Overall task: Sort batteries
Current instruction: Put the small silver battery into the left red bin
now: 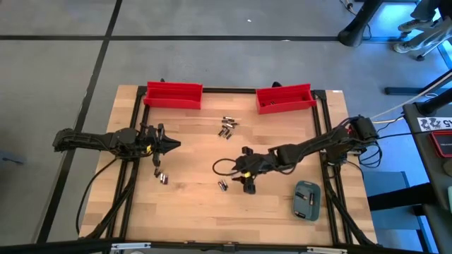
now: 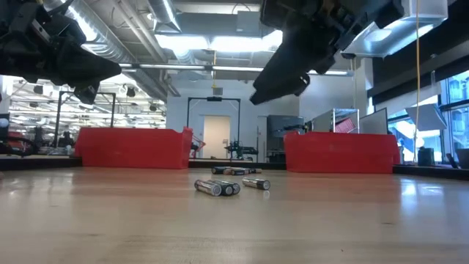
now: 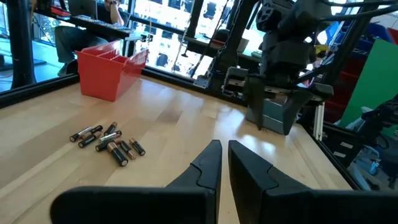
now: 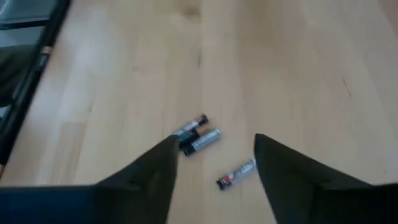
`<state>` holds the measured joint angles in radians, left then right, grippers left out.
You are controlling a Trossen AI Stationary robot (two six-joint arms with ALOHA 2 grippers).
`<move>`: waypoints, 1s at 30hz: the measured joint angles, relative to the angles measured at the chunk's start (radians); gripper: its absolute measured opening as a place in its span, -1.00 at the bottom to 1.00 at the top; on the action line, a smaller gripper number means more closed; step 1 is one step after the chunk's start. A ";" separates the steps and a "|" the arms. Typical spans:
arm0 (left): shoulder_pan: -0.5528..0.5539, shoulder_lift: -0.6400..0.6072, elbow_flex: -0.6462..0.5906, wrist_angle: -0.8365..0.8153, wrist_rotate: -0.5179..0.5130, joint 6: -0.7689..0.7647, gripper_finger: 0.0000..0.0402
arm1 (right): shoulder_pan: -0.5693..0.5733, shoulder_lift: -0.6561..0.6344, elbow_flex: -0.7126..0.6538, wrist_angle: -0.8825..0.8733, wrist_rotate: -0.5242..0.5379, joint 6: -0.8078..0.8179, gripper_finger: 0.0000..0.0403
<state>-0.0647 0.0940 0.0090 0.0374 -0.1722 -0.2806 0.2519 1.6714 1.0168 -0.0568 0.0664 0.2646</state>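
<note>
1. High view: batteries [image 1: 227,127] too small to tell ends apart; one cluster lay loose near the table's [image 1: 191,212] far middle, between two red bins [image 1: 173,94], a pair [image 1: 162,177] sat near the left gripper [image 1: 171,144], and more cells [image 1: 222,185] lay just beside the right gripper [image 1: 248,185]. Grey-blue case [image 1: 307,200] rested at the near right.
2. Low view: arms cut off above; three cells [image 2: 218,188] lay side by side, long axes angled toward the lens, on pale wood, more behind. Bright workshop beyond.
3. Left wrist view: fingers [image 3: 208,165] nearly together, gripping nothing; scattered cluster [image 3: 107,139] pointed every way, short of a red bin [image 3: 102,70]. Seated person at a desk beyond, mostly cut off.
4. Right wrist view: fingers [image 4: 280,162] spread wide, empty, above bare wood; one cell [image 4: 236,173] lay diagonally between them, two more [image 4: 194,137] touching just beyond.
</note>
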 joint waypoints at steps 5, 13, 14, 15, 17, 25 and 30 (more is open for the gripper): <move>0.000 0.000 0.000 0.000 0.000 0.000 -0.90 | -0.004 0.033 0.000 -0.045 0.120 0.129 0.36; 0.000 0.000 0.000 0.000 0.000 0.000 -0.90 | -0.003 0.149 0.004 -0.006 0.152 0.277 0.28; 0.000 0.000 0.000 0.000 0.000 0.000 -0.90 | -0.003 0.162 0.004 0.013 0.156 0.279 0.25; 0.000 0.000 0.000 0.000 0.000 0.000 -0.90 | -0.003 0.174 0.006 0.026 0.161 0.279 0.22; 0.000 0.000 0.000 0.000 0.000 0.000 -0.90 | -0.003 0.204 0.006 0.049 0.160 0.274 0.17; 0.000 0.000 0.000 0.000 0.000 0.000 -0.90 | 0.019 0.271 0.006 0.061 0.203 0.238 -0.02; 0.000 0.000 0.000 0.000 0.000 0.000 -0.90 | 0.026 0.300 0.011 0.026 0.213 0.179 -0.25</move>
<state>-0.0649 0.0944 0.0090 0.0372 -0.1721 -0.2809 0.2775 1.9714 1.0277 -0.0310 0.2793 0.4439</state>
